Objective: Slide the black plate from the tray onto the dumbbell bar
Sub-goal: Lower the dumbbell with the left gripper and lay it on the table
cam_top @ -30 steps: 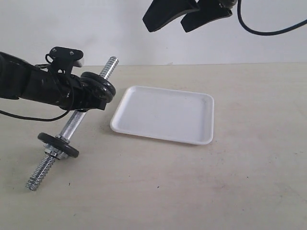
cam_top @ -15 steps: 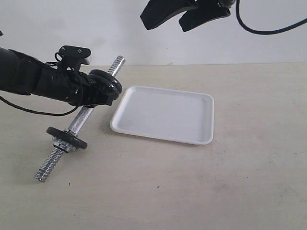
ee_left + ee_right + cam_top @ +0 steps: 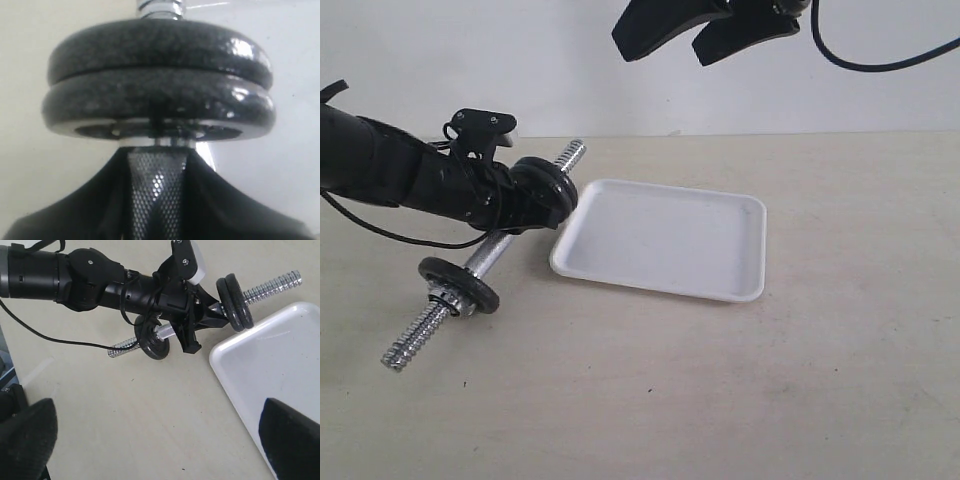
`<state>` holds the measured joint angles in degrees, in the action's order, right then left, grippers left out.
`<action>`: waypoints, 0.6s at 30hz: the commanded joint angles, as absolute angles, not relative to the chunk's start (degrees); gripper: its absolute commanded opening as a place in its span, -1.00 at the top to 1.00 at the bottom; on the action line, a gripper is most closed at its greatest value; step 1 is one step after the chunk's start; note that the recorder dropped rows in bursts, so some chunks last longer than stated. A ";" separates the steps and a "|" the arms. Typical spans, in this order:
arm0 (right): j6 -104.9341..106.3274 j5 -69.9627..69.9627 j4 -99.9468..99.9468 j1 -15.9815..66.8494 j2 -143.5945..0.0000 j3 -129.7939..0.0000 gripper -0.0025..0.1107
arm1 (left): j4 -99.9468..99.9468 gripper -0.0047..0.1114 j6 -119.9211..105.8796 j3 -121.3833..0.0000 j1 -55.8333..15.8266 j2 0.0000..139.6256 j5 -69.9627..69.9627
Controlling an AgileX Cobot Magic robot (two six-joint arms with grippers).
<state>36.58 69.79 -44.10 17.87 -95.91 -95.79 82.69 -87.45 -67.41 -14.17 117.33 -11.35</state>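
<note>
Beige bench (image 3: 820, 380), white wall behind. You have the dumbbell bar (image 3: 492, 255): chrome, knurled middle, coarse thread at both ends. Its long axis runs diagonally, low end at front left, high end tilted up toward the far left corner of the tray (image 3: 660, 238). Two black plates (image 3: 552, 190), round dull iron, sit face to face on its upper part, off the tray; a third plate (image 3: 458, 285) rides lower down. Your left tool (image 3: 156, 190) clamps the knurled shaft just beneath the pair. Your right tool (image 3: 662, 48) hangs high above the tray, spread wide.
</note>
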 commanded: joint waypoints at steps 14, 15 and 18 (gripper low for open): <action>36.86 69.96 -44.38 17.76 -95.19 -95.95 -0.90 | 84.65 0.84 -88.64 -69.38 -13.90 116.43 -10.15; 36.86 69.96 -44.38 17.76 -95.19 -95.95 -0.90 | 84.65 0.84 -88.64 -69.38 -13.32 116.43 -10.15; 36.86 69.96 -44.38 17.76 -95.19 -95.95 -0.90 | 84.65 0.84 -88.73 -69.38 -11.90 116.43 -11.89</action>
